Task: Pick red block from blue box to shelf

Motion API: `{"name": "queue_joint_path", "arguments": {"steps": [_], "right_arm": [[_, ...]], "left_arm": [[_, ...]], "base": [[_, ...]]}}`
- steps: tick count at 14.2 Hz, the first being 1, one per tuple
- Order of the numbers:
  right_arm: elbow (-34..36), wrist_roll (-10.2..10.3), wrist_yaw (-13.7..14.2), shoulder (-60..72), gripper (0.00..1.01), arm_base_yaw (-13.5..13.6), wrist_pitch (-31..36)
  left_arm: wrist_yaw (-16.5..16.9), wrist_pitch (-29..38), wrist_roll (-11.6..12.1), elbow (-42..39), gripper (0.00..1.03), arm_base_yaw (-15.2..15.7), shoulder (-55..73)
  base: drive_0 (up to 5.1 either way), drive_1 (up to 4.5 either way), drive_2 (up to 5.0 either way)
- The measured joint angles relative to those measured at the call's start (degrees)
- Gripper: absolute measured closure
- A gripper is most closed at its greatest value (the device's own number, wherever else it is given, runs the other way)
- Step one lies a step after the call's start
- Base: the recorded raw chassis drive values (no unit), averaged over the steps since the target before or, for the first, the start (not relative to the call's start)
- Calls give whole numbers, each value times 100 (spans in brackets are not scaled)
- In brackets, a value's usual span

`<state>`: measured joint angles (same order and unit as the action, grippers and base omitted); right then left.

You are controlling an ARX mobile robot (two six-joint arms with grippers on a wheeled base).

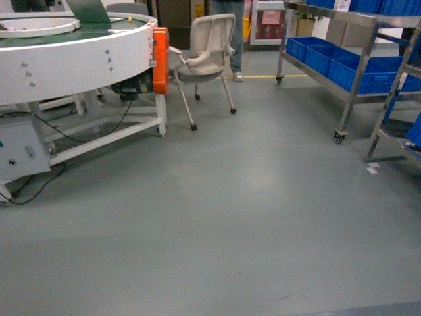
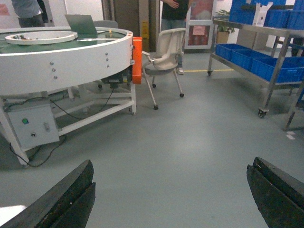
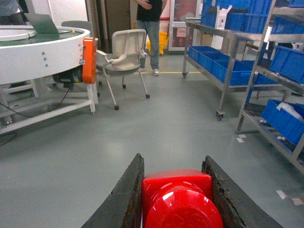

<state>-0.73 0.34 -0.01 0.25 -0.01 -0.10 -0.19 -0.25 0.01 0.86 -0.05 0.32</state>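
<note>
A: Red block (image 3: 179,198): item one. Location?

B: Clamped between the two dark fingers (image 3: 124,199) of the right gripper (image 3: 178,204), stud toward the camera. Glossy, filling the gap; both fingers press its sides. Seen in the right wrist view only.

A: Left gripper (image 2: 171,194): condition?

B: Jaws spread wide, one finger at each lower corner of the left wrist view, bare floor (image 2: 180,142) between them. Holding nothing.

A: Shelf (image 3: 237,52): position?

B: Steel rack on castors, at the right of all three views, well apart from the block. Lower tier carries dark blue crates (image 1: 342,62); upper tier carries more of them. A second rack (image 3: 280,95) stands nearer on the right, also with blue crates.

A: Blue box?

B: Not visible in any view.

A: Other entries?

B: One round white conveyor table (image 1: 79,59), left, with an orange panel (image 1: 160,60) on its end and black cables beneath. A laptop (image 2: 81,23) sits on its top. One grey chair (image 1: 207,56) on castors, just beside the orange panel. One person (image 3: 149,28) standing behind the chair, head out of frame. A yellow line (image 1: 270,76) on the floor near the person's feet. Neither gripper shows in the head view.
</note>
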Motion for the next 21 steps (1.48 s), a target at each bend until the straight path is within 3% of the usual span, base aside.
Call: {"name": "queue_joint_path", "arguments": {"steps": [21], "right_arm": [[0,0,0,2,73,0,-22]], "left_arm": [[13,-2,2,0,5,13,0]], "base": [[51,485,-382]]}}
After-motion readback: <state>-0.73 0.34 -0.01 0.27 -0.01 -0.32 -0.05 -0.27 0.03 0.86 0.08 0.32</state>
